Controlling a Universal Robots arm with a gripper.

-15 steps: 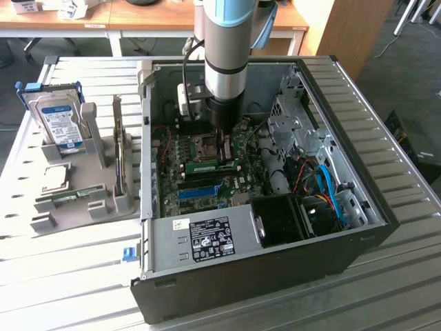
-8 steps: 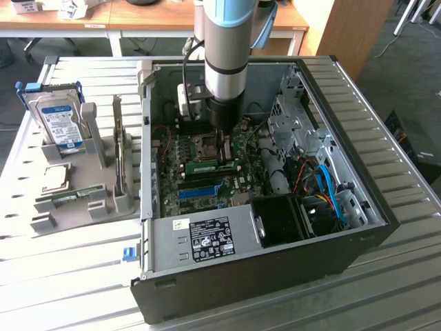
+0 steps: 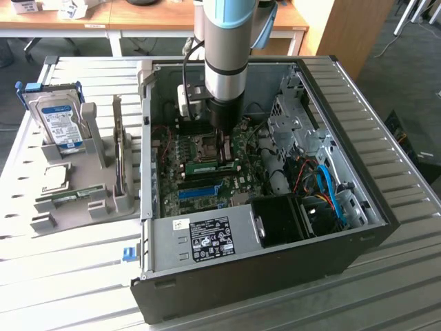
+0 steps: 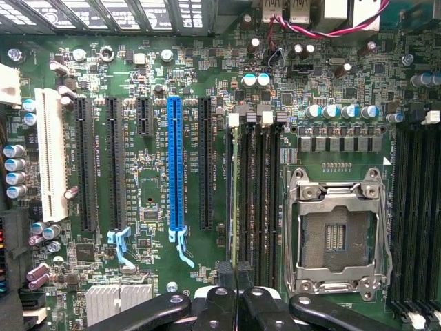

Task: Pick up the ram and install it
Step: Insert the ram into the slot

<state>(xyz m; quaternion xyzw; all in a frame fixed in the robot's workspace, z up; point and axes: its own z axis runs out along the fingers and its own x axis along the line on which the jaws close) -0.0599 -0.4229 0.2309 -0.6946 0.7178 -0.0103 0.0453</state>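
**Exterior view.** An open computer case (image 3: 207,283) lay on its side on the slatted desk (image 3: 69,276). It contained the motherboard (image 3: 200,203), a labelled grey metal box (image 3: 207,238) along the near wall, a black fan (image 3: 279,221), blue cables (image 3: 332,193) and a metal drive cage (image 3: 296,124). The arm (image 3: 224,48) reached down into the case. Its gripper (image 3: 222,155) was pressed together on the ram (image 3: 207,166), a green stick standing on edge at the board, close to the processor socket (image 3: 198,143). Whether the stick was fully seated could not be told.

At the exterior view's left, a grey holder (image 3: 93,196) stood on the desk just beside the case. It contained:
- a hard drive (image 3: 60,121), upright in the far compartment;
- a square processor chip (image 3: 55,178), lying flat;
- a second green stick (image 3: 65,198), lying in a near groove;
- a card (image 3: 122,155), upright in the slot nearest the case.

**Wrist view.** The two sides of the gripper (image 4: 238,296) met over the thin upper edge of the ram (image 4: 232,186), which ran lengthwise along the black memory slots (image 4: 258,186). These slots lay between the processor socket (image 4: 337,231), with its metal frame, and a row of expansion slots. Among that row were a blue slot (image 4: 176,162) and a white slot (image 4: 52,152).
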